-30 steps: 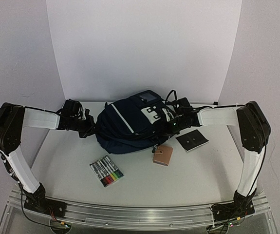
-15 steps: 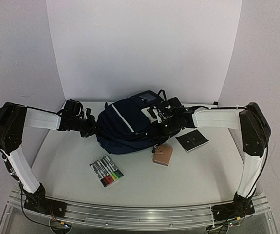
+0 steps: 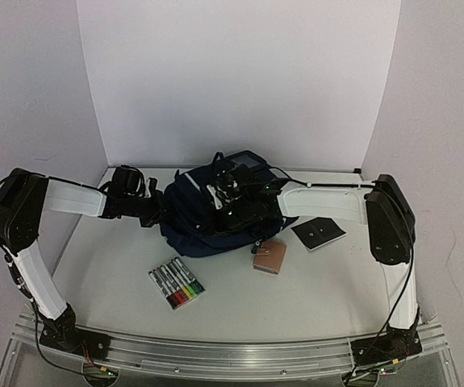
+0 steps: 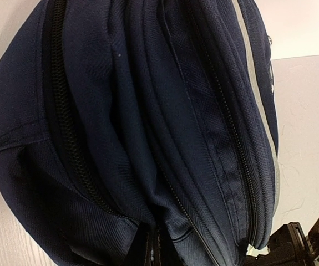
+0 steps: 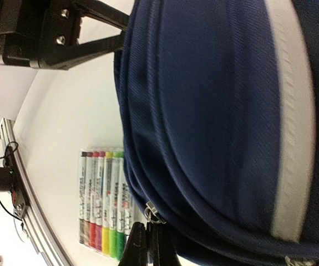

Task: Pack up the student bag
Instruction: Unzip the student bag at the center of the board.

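Observation:
The navy-blue student bag lies on its side at the back middle of the table, with a white stripe across it. My left gripper is at the bag's left end; in the left wrist view its jaws are shut on a fold of the bag's fabric beside a closed zipper. My right gripper reaches over the bag's middle. In the right wrist view it is shut on the metal zipper pull at the bag's lower edge.
A pack of coloured markers lies in front of the bag, also in the right wrist view. A tan wallet lies in front of the bag's right end and a flat black card to the bag's right. White walls close the back and sides.
My right gripper has travelled left from the bag's right end to over its middle, holding the zipper pull. The left gripper has stayed at the bag's left end.

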